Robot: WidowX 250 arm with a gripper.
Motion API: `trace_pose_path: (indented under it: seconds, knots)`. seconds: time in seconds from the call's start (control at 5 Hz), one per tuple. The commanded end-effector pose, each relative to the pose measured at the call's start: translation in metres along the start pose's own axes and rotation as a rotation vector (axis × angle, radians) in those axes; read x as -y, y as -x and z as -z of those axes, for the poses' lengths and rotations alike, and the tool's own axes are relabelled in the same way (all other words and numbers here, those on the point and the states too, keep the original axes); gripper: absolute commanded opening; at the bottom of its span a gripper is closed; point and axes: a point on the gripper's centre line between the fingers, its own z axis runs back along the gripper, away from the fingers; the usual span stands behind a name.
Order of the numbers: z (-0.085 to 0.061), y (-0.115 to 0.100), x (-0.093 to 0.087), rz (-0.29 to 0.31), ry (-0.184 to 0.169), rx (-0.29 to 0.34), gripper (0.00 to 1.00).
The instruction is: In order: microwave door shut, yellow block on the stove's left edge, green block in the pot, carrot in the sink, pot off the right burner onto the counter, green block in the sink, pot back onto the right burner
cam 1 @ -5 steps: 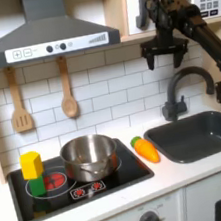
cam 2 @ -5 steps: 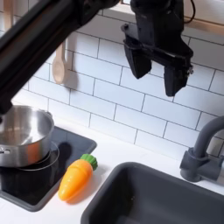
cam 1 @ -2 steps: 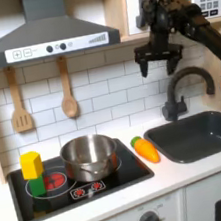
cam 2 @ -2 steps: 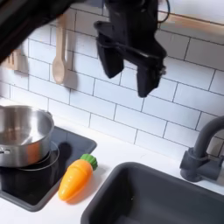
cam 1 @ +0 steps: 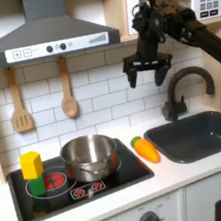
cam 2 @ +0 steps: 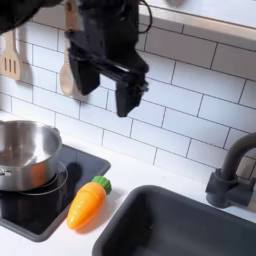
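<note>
Overhead, tool (cam 1: 145, 75) (cam 2: 103, 88) wide open, empty, high above carrot (cam 1: 146, 149) (cam 2: 86, 203).

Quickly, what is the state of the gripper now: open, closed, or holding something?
Gripper: open, holding nothing, hanging in the air above the carrot and pot.

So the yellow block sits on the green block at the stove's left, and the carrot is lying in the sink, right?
Not quite. The carrot lies on the counter between stove and sink, as the first exterior view shows. The yellow block does sit on the green block.
</note>
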Motion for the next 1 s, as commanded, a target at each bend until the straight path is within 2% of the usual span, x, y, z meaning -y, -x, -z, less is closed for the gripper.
trace_pose_path:
  seconds: [0.0,0.2,0.4,0.6,0.8]
  knots:
    - [-0.001,0.019,-0.048,-0.126,-0.076,-0.041,1.00]
    - [0.000,0.029,-0.067,-0.167,-0.103,-0.059,1.00]
    - [-0.003,0.039,-0.089,-0.251,-0.135,-0.077,1.00]
    - [-0.006,0.053,-0.108,-0.326,-0.148,-0.088,1.00]
    - [-0.006,0.066,-0.123,-0.379,-0.182,-0.110,1.00]
